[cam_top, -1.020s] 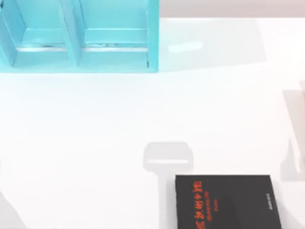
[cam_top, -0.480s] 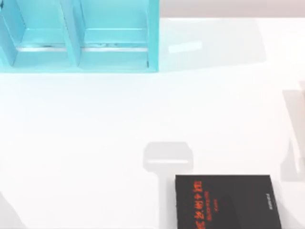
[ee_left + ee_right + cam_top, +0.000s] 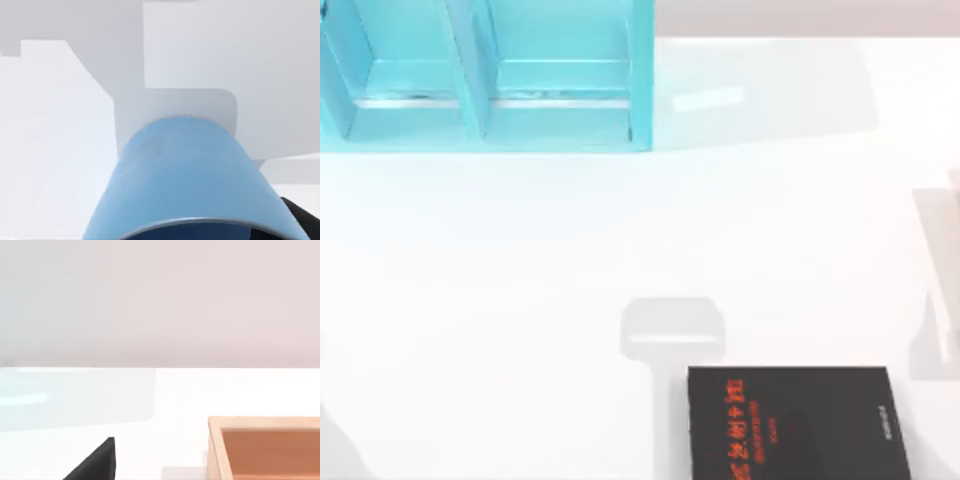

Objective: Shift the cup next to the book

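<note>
Left hand's grip cannot be told; cup (image 3: 190, 175) looms close before its wrist camera.
Book (image 3: 790, 422) lies lower right on the bench (image 3: 520, 300); cup apparently not yet placed.

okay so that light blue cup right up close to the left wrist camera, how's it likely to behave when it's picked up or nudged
The cup looks like thin, smooth plastic, so it is probably light and rigid, and perhaps a bit slippery in a grip. Its wall is round and slightly tapered, so lying on its side it would likely roll in a curve. Standing upright on the white table, a nudge might slide or tip it.
</note>
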Controlling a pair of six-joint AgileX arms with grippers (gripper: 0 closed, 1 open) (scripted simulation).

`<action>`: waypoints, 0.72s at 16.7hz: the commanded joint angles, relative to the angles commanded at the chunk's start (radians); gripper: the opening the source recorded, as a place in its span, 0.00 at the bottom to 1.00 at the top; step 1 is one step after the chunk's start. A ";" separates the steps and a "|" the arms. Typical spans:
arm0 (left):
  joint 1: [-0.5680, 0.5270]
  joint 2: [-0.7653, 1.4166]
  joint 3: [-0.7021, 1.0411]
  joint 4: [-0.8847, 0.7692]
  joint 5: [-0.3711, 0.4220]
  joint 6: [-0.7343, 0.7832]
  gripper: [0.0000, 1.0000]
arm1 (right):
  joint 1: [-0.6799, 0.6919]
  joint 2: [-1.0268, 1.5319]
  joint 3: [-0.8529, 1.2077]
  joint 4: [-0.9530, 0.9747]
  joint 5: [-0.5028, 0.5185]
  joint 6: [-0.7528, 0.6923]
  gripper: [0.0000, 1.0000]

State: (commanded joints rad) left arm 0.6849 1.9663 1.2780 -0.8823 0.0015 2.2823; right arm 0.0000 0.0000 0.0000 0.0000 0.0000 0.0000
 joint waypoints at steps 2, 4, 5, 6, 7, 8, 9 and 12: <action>0.000 0.000 0.000 0.000 0.000 0.000 0.00 | 0.000 0.000 0.000 0.000 0.000 0.000 1.00; -0.002 -0.002 0.000 -0.001 0.000 0.001 0.00 | 0.000 0.000 0.000 0.000 0.000 0.000 1.00; -0.002 -0.003 0.003 -0.003 0.000 0.002 0.00 | 0.000 0.000 0.000 0.000 0.000 0.000 1.00; -0.002 -0.006 0.012 -0.016 0.000 0.003 0.00 | 0.000 0.000 0.000 0.000 0.000 0.000 1.00; -0.001 -0.012 0.024 -0.034 0.000 0.003 0.00 | 0.000 0.000 0.000 0.000 0.000 0.000 1.00; -0.001 -0.018 0.036 -0.053 0.000 0.003 0.00 | 0.000 0.000 0.000 0.000 0.000 0.000 1.00; -0.002 -0.024 0.047 -0.072 0.000 0.003 0.00 | 0.000 0.000 0.000 0.000 0.000 0.000 1.00; -0.002 -0.042 0.081 -0.132 0.000 0.003 0.00 | 0.000 0.000 0.000 0.000 0.000 0.000 1.00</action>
State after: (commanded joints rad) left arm 0.6825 1.9247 1.3590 -1.0140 0.0017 2.2848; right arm 0.0000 0.0000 0.0000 0.0000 0.0000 0.0000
